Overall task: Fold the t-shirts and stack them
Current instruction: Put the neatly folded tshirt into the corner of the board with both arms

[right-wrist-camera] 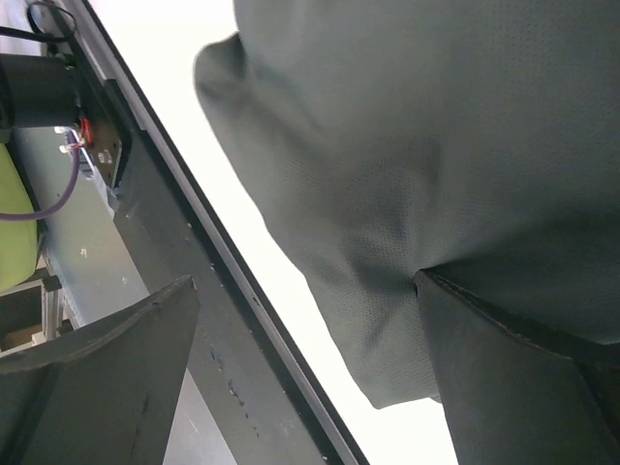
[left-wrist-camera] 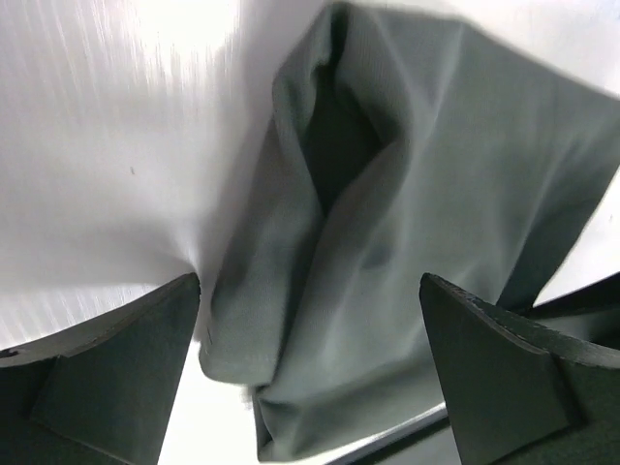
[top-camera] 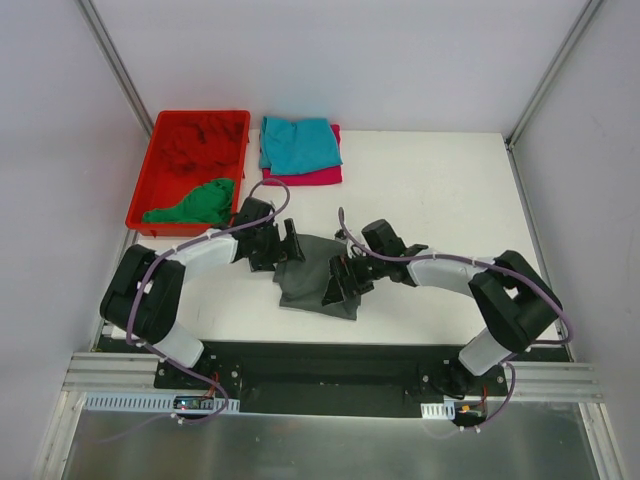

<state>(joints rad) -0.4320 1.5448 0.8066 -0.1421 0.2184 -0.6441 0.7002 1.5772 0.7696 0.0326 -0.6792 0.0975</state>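
Grey shirt (top-camera: 306, 285) lies rumpled on the worktop (top-camera: 430, 200), with left claw (top-camera: 287, 250) and right claw (top-camera: 345, 284) spread wide over it, gripping nothing. Limp and light; likely best pinched at hem corners.

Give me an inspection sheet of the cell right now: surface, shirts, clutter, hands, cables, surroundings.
Surface: white table, flat and evenly lit.
Job's things: dark grey t-shirt crumpled at near centre between the arms; teal t-shirt folded on top of the magenta t-shirt at the far edge; green t-shirt and red t-shirt loose in the red bin.
Clutter: nothing seen.
Grippers: left hand open, straddling the grey shirt; right hand open at the shirt's near edge.
Cables: purple cables run along both arms; no snag visible.
Surroundings: white enclosure walls; black base plate.
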